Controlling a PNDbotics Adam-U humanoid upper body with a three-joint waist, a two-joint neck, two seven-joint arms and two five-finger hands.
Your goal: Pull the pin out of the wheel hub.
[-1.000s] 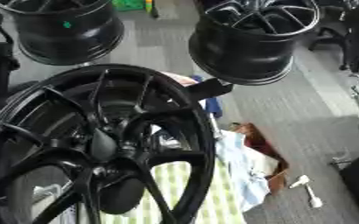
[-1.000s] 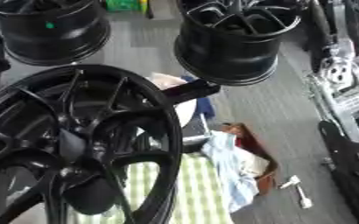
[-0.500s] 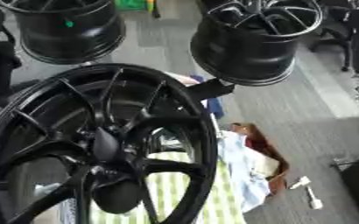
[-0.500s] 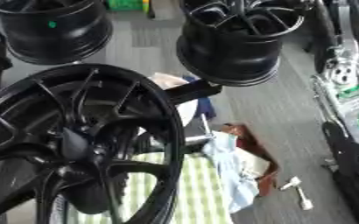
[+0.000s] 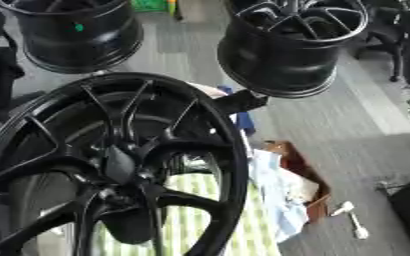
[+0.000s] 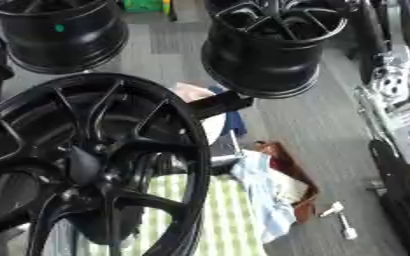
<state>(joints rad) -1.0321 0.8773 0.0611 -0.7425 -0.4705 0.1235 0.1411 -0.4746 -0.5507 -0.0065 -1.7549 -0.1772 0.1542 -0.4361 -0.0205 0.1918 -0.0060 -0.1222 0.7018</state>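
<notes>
A big black spoked wheel (image 5: 112,165) fills the lower left, standing tilted toward me. Its hub (image 5: 121,167) sits where the spokes meet. I cannot make out a pin there. A dark rounded shape (image 5: 130,225) shows behind the lower spokes; what it is stays unclear. A black bar (image 5: 242,102) sticks out past the rim's upper right. Neither hand shows. Part of my right arm (image 6: 390,95), silver and black, runs down the right edge of the right eye view.
Two more black wheels stand on the grey floor behind, one far left (image 5: 73,32) and one just right (image 5: 292,47) of centre. A green checked cloth (image 5: 187,220) lies under the big wheel. A brown box with pale cloths (image 5: 287,187) and a small white tool (image 5: 353,220) lie to the right.
The big wheel's hub has stayed in the same place in the picture. The wheels behind and the things on the floor stay put.
</notes>
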